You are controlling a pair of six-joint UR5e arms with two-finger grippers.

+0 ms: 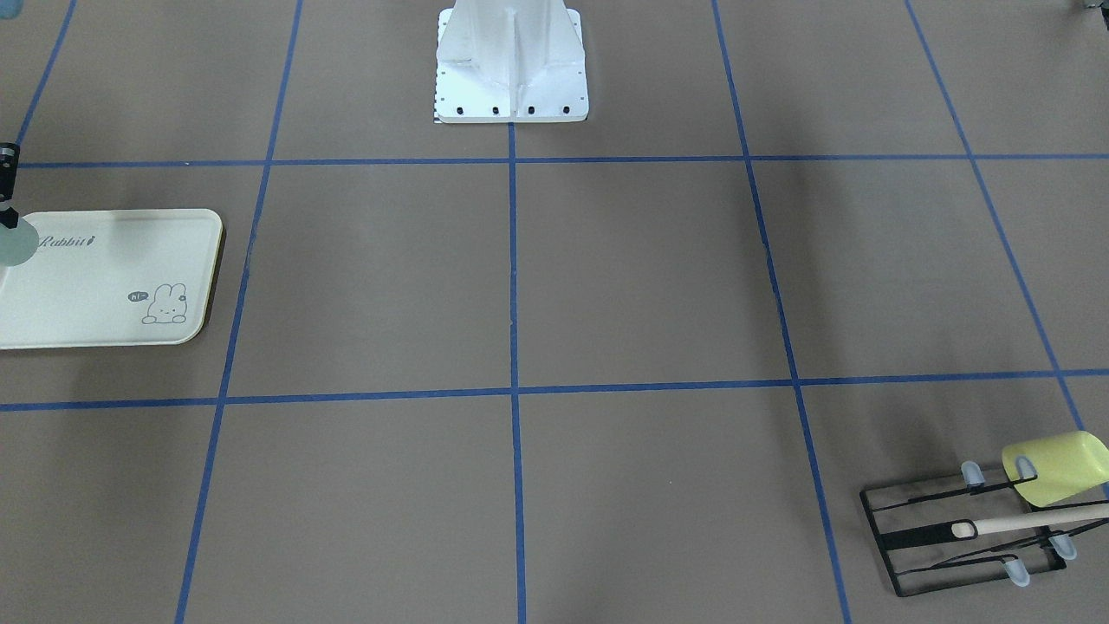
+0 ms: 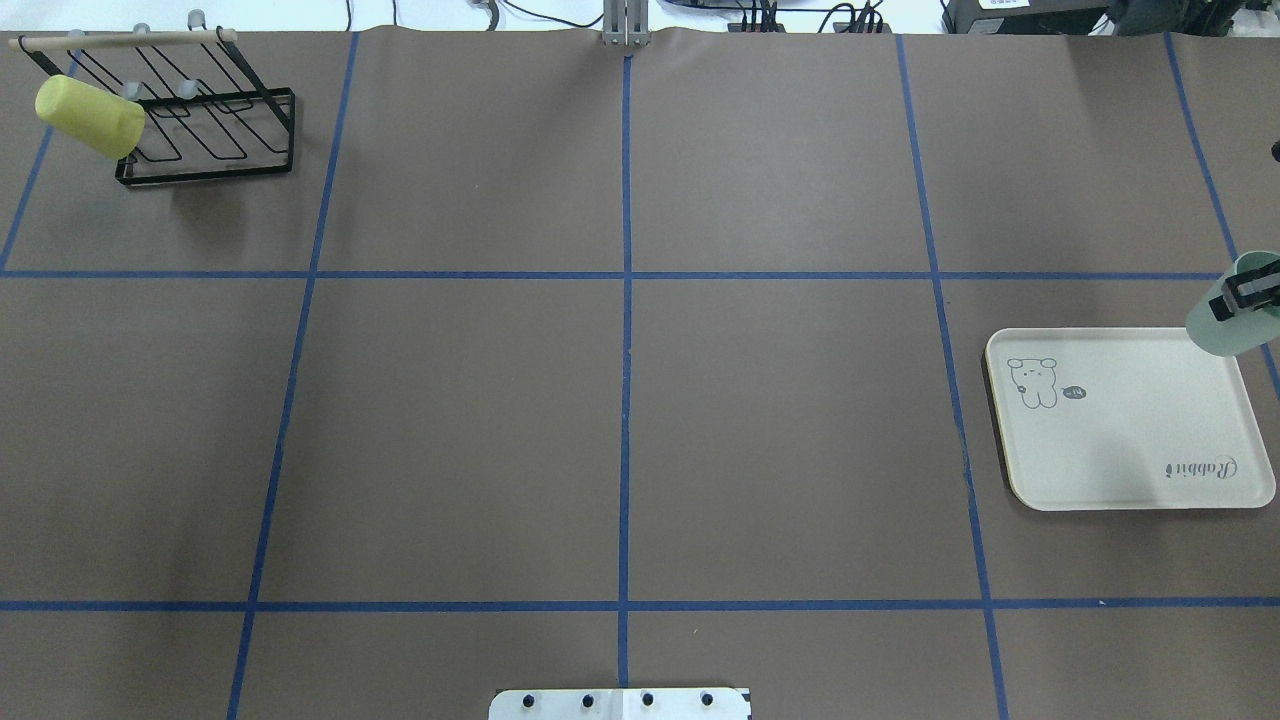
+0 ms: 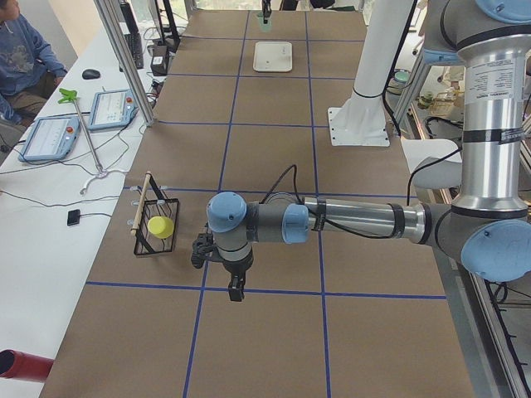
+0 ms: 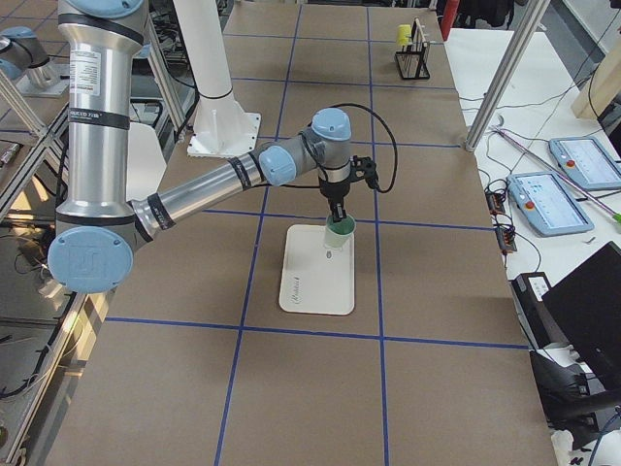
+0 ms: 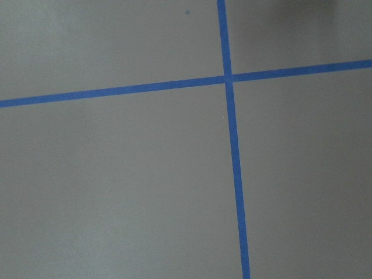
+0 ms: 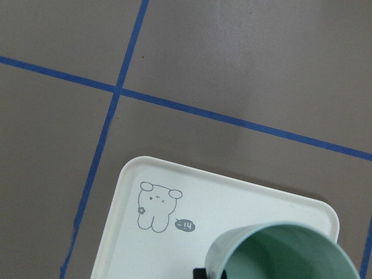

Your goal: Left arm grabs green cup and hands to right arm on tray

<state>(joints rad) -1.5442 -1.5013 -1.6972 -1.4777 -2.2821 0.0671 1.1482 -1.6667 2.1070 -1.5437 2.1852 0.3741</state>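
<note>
- the green cup (image 6: 285,256) is gripped by the right pincer (image 2: 1243,293), which is closed on the cup's rim wall; the cup is held mouth-up.
- the cup is carried over the far end of the tray (image 2: 1120,470). by the way its place shifts between the views, it is judged to hang above the tray rather than stand on it.
- the left pincer (image 3: 236,290) is seen only from the side camera, pointed down over the bare desk (image 2: 620,400) and well apart from the cup; whether it is open or closed cannot be told. only tape lines are shown by its wrist camera.
- the hand-over is judged done, since the cup is borne by the right arm (image 4: 223,184) alone. the step in hand is taken to be the setting down on the tray.
- for the next move, the cup should be lowered straight and kept upright until its base is seated on the flat inside the raised rim. only then should the fingers be parted and the pincer drawn up clear of the mouth.
- the yellow-green cup (image 2: 88,115) on the wire rack (image 2: 210,150) is not concerned.
</note>
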